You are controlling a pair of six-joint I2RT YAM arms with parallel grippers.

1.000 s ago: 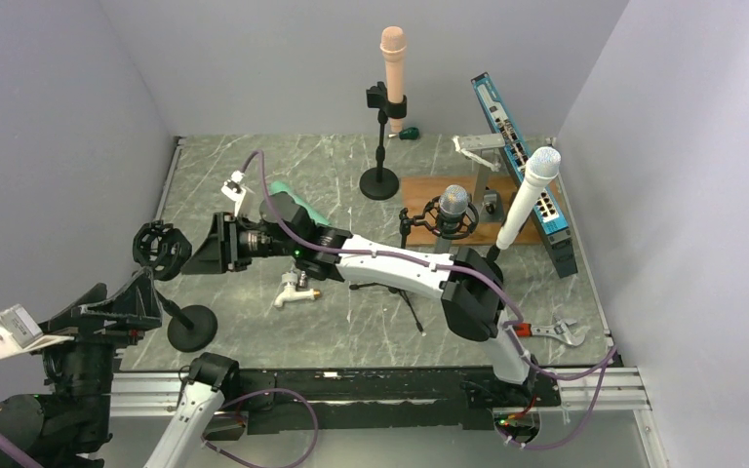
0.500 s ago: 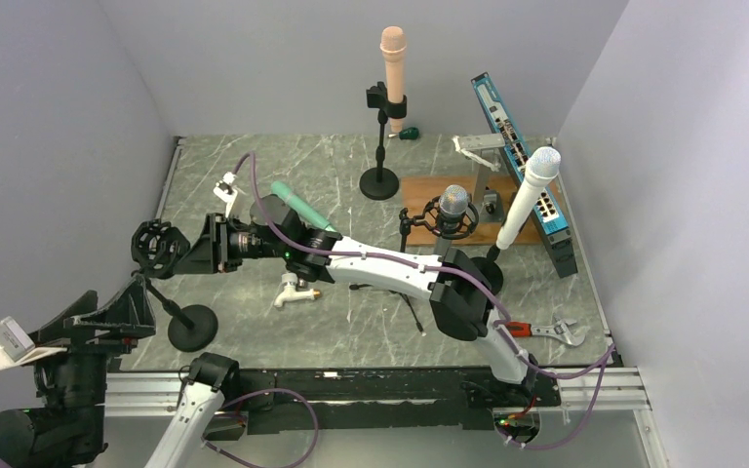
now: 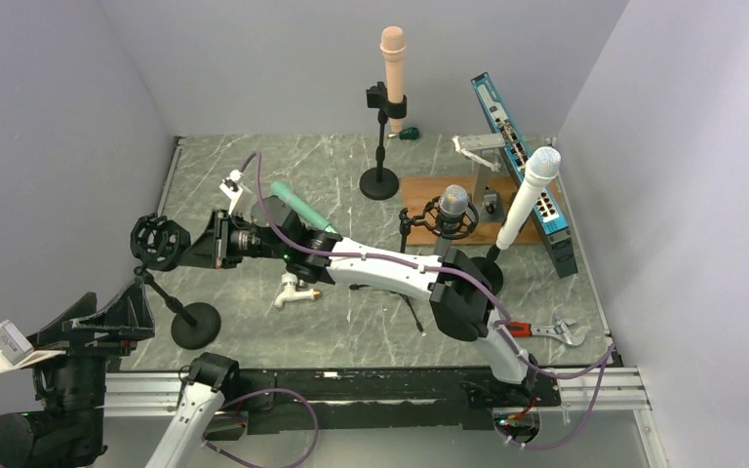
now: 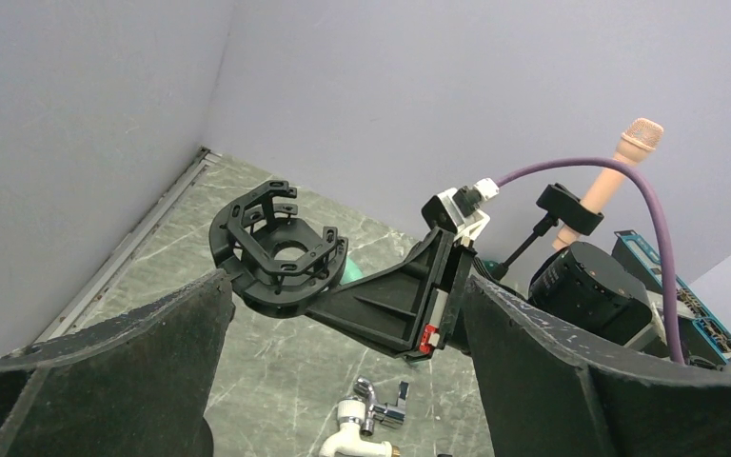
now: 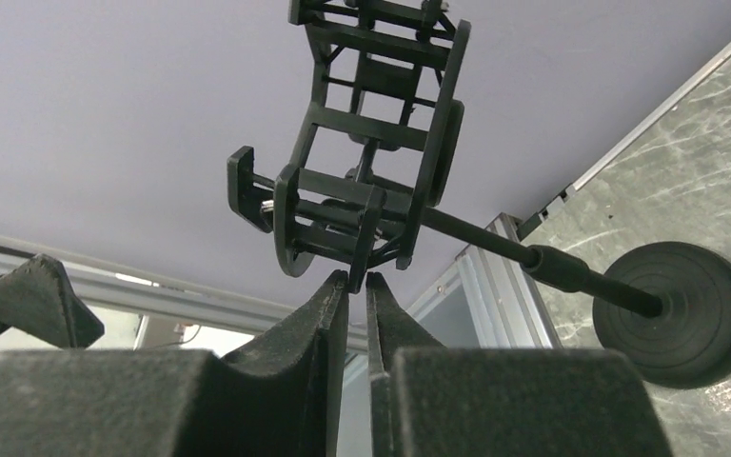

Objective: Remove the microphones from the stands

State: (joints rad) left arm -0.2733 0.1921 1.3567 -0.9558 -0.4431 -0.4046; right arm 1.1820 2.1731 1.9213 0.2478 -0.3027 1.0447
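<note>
Teal microphone already lies on the worktop behind our right gripper, whose jaws look pinched on the empty shock mount; left gripper jaws spread wide, so we're not done yet

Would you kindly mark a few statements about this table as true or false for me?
1. The peach microphone stands upright in a stand at the back. True.
2. The black cradle on the left stand holds a microphone. False: it is empty.
3. The left gripper is open. True.
4. The white microphone lies flat on the table. False: it leans in a stand on the right.
5. The right gripper is spread wide. False: its fingers are nearly together at the cradle's rim.
6. A wrench lies near the front right edge. True.
</note>
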